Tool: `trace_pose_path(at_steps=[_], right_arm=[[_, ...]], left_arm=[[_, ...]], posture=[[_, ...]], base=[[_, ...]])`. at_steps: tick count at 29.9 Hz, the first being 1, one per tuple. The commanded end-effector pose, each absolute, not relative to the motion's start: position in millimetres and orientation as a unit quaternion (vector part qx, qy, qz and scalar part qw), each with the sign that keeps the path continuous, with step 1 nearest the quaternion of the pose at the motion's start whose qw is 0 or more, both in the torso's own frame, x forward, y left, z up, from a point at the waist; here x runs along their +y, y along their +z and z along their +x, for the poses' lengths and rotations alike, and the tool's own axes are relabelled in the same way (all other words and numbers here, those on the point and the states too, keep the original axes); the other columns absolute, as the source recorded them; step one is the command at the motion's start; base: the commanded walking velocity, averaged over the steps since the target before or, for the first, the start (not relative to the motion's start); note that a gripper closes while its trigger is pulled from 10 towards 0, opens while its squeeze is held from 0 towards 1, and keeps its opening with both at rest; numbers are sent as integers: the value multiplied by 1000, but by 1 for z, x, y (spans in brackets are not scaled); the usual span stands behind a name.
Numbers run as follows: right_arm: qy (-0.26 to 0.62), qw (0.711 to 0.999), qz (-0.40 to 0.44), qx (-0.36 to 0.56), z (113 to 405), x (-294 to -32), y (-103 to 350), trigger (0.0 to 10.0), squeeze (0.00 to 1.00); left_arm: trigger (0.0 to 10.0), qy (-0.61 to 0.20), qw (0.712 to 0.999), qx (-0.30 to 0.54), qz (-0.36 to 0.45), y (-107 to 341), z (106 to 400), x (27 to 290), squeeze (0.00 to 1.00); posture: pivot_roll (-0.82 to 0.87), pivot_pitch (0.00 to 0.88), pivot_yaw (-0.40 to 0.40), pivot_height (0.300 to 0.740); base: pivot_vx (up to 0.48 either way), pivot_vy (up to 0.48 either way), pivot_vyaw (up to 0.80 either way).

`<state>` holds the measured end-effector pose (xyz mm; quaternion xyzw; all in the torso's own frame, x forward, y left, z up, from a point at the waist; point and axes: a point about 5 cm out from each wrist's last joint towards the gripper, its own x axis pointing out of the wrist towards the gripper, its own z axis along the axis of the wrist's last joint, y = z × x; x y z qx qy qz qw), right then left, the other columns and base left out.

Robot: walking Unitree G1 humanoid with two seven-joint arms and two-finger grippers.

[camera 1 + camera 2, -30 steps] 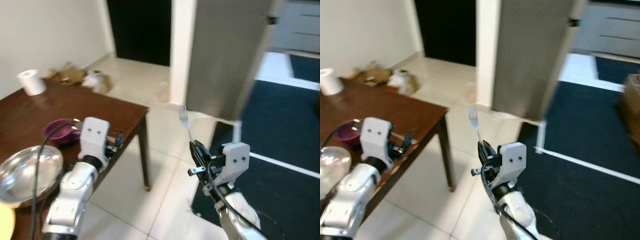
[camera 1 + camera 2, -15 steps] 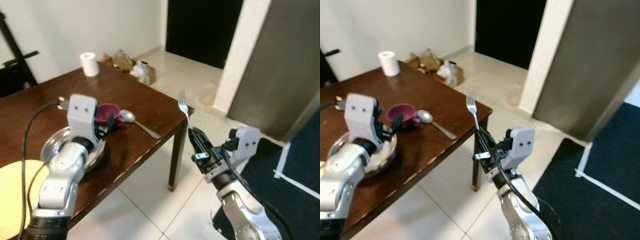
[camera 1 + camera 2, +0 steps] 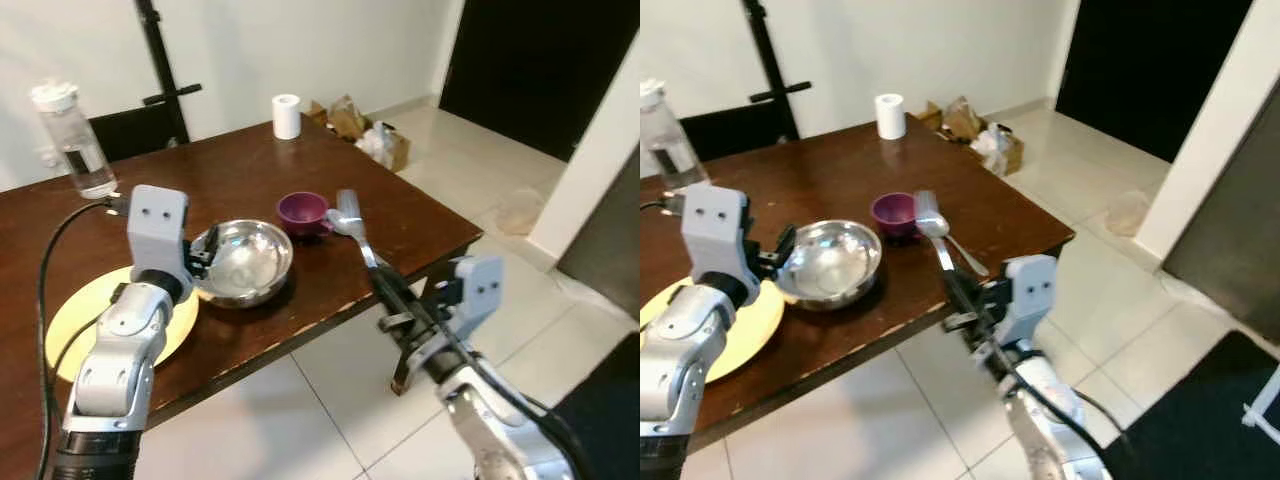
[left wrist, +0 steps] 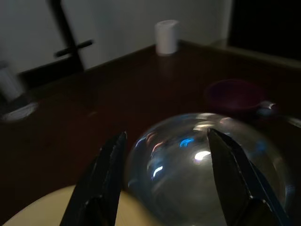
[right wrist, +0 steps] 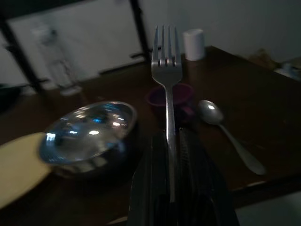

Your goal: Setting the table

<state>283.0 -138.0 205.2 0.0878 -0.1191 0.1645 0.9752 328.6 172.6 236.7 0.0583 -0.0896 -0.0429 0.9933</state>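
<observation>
Right wrist view | fork (image 5: 165, 80) clamped upright in right claw (image 5: 170, 155)

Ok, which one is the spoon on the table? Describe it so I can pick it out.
Start at the dark wooden table and find the small purple bowl near its middle, next to the steel bowl. The spoon lies flat just beyond the purple bowl, toward the table's doorway-side edge. The fork, the only other cutlery, is held upright in the right hand.
</observation>
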Motion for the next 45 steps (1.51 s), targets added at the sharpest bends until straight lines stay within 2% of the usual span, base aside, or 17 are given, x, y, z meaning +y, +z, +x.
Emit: trace_pose_path(at_steps=[1, 5, 27, 30, 34, 45], right_arm=[[137, 981, 86, -107, 286, -144, 200, 10000, 0], [99, 986, 86, -105, 290, -155, 199, 10000, 0], [56, 990, 81, -100, 293, -163, 196, 10000, 0], [6, 991, 92, -98, 296, -173, 196, 10000, 0], [-13, 990, 99, -102, 296, -178, 196, 10000, 0], [-37, 989, 97, -107, 294, -186, 195, 10000, 0]], left_arm=[[10000, -42, 995, -73, 60, 229, 328, 172, 0], [10000, -47, 995, -64, 56, 225, 327, 169, 0], [10000, -50, 996, -53, 56, 219, 329, 164, 0], [10000, -51, 995, -57, 60, 218, 330, 161, 0], [10000, -49, 995, -60, 64, 218, 332, 160, 0], [10000, -60, 994, -66, 70, 218, 334, 153, 0]], posture=[[18, 72, 72, 740], [18, 73, 73, 740], [16, 84, 77, 740], [16, 84, 76, 740], [13, 84, 78, 740], [7, 86, 81, 740]], base=[[0, 0, 800], [0, 0, 800], [0, 0, 800], [0, 0, 0], [0, 0, 0], [465, 0, 0]])
